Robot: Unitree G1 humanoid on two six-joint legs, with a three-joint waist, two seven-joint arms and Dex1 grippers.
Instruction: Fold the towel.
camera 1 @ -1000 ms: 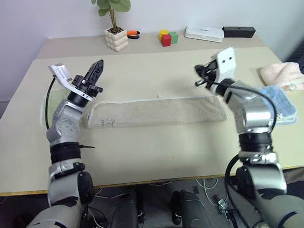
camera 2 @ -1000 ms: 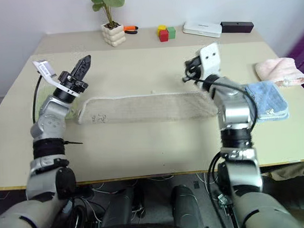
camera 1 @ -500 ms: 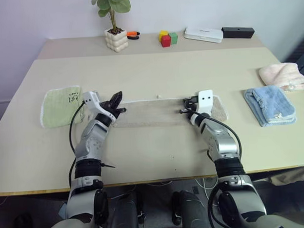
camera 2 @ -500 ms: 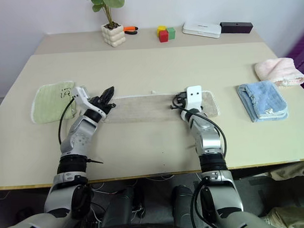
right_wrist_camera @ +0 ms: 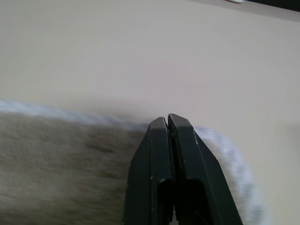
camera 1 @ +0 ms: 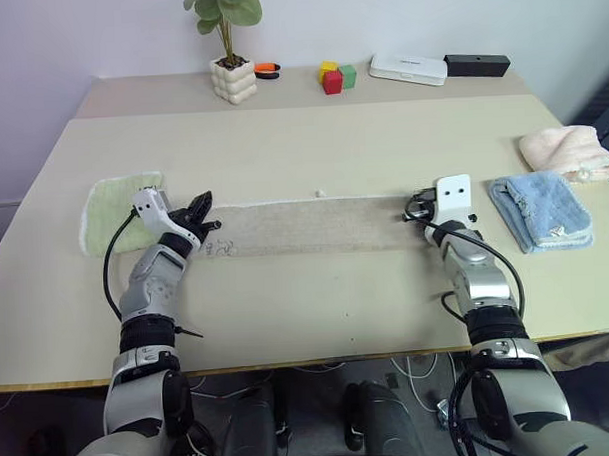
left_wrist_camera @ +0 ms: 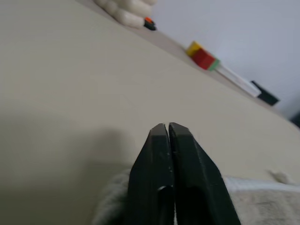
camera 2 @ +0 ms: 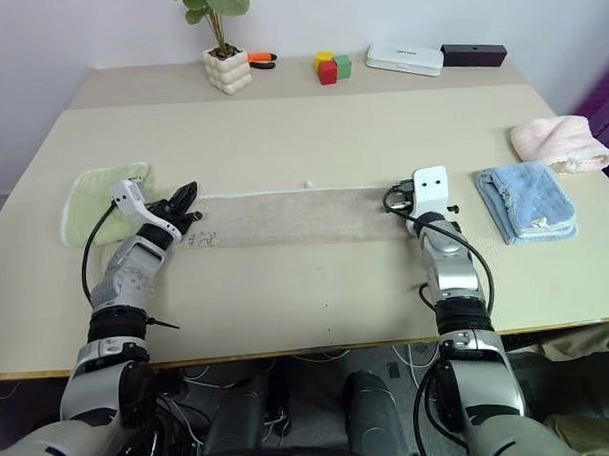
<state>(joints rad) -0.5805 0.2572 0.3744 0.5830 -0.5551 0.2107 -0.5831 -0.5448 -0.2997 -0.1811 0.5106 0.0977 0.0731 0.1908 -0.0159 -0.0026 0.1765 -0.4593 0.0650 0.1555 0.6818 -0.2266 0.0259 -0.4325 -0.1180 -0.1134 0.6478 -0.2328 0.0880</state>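
The towel (camera 1: pixel 314 226) is a long beige strip lying flat across the middle of the table, with a small dark logo (camera 1: pixel 221 248) near its left end. My left gripper (camera 1: pixel 203 203) is low over the towel's left end, its fingers pressed together. In the left wrist view the tips (left_wrist_camera: pixel 168 127) reach past the cloth's edge over bare table. At the strip's right end my right gripper (camera 1: pixel 415 207) is also low, with its fingers together. In the right wrist view its tips (right_wrist_camera: pixel 167 119) sit at the towel's whitish edging (right_wrist_camera: pixel 220 140).
A light-green cloth (camera 1: pixel 109 210) lies just left of my left gripper. A blue folded cloth (camera 1: pixel 544 210) and a pink one (camera 1: pixel 572 151) lie at the right. Along the back stand a potted plant (camera 1: pixel 232 78), coloured blocks (camera 1: pixel 334 77), a white box (camera 1: pixel 409 68) and a black box (camera 1: pixel 477 64).
Both arms came down from raised above the table to towel level. They then spread apart a little, to the strip's two ends. The fingers look shut throughout.
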